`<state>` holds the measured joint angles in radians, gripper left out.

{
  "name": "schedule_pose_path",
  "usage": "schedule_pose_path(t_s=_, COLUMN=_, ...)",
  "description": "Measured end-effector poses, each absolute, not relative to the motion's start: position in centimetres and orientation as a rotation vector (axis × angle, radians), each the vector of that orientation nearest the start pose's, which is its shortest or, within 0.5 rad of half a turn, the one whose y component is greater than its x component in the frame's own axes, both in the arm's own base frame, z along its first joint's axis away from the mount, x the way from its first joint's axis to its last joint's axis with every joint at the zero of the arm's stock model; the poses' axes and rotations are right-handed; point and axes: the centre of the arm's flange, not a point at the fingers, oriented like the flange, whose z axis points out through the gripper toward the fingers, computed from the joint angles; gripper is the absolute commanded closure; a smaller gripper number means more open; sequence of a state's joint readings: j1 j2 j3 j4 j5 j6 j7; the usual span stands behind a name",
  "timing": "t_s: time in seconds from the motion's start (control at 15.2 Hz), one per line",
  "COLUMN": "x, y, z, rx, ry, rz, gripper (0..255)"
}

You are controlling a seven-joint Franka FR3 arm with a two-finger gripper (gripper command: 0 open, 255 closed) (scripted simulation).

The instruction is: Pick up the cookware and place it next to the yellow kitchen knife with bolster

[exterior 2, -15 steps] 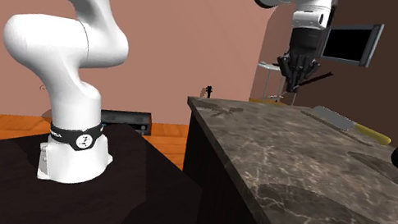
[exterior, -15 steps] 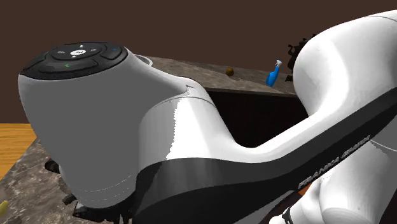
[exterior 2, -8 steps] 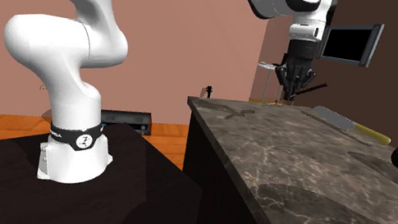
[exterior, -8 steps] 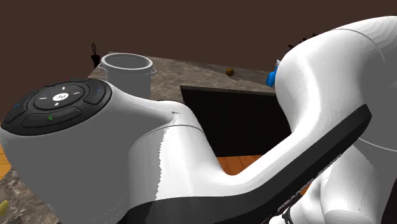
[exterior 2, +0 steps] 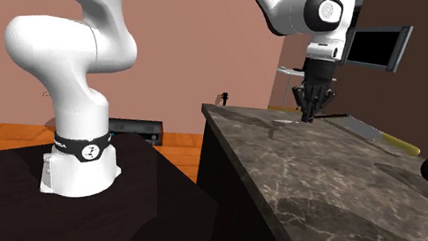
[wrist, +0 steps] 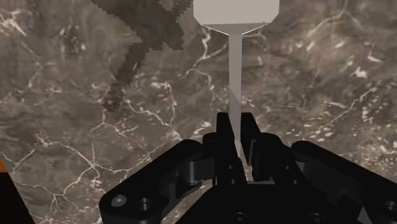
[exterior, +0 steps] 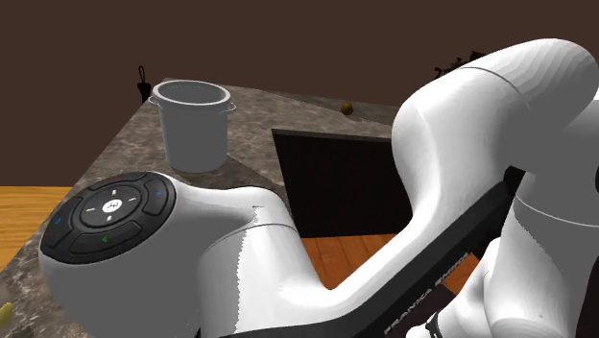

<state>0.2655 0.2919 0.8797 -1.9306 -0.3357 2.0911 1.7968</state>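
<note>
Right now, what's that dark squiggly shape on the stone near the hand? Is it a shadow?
Wrist view: yes, it looks like a shadow, dark and sharp-edged on the marble counter ahead of the hand, probably cast by the robot itself. The grey cookware looks flat, with no shine. Shoulder view: the arm looms very close to the camera.

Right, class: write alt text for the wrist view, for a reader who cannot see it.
The black gripper is shut on the thin grey handle of a pale grey piece of cookware, its wider body farther out. Beneath lies a dark marbled countertop with pale veins and a dark shadow.
</note>
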Motion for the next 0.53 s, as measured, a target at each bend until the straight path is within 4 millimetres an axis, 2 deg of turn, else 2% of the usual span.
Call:
schedule_pose_path(t_s=0.4, x=28.4, y=52.6, z=35.4, rx=-3.058, ry=0.781, rz=-0.101, gripper=255)
schedule_pose_path(t_s=0.53, x=28.3, y=52.6, z=35.1, rx=-3.058, ry=0.781, rz=-0.102, gripper=255)
